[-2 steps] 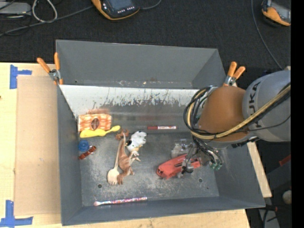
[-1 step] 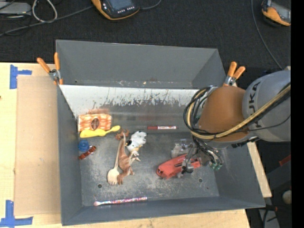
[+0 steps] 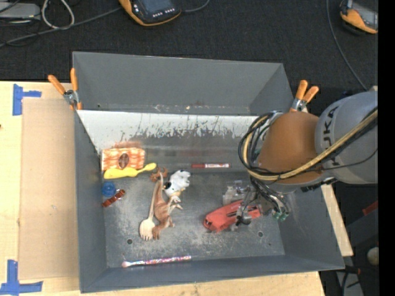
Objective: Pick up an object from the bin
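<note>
The jaws hung low at the right end of a red toy [image 3: 220, 219], right of centre on the bin [image 3: 185, 251] floor; whether apart or together could not be told. Best to straddle its narrow body squarely, then lift straight.

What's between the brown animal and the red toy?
Nothing: bare bin floor separates the brown animal from the red toy, in the camera view.
</note>
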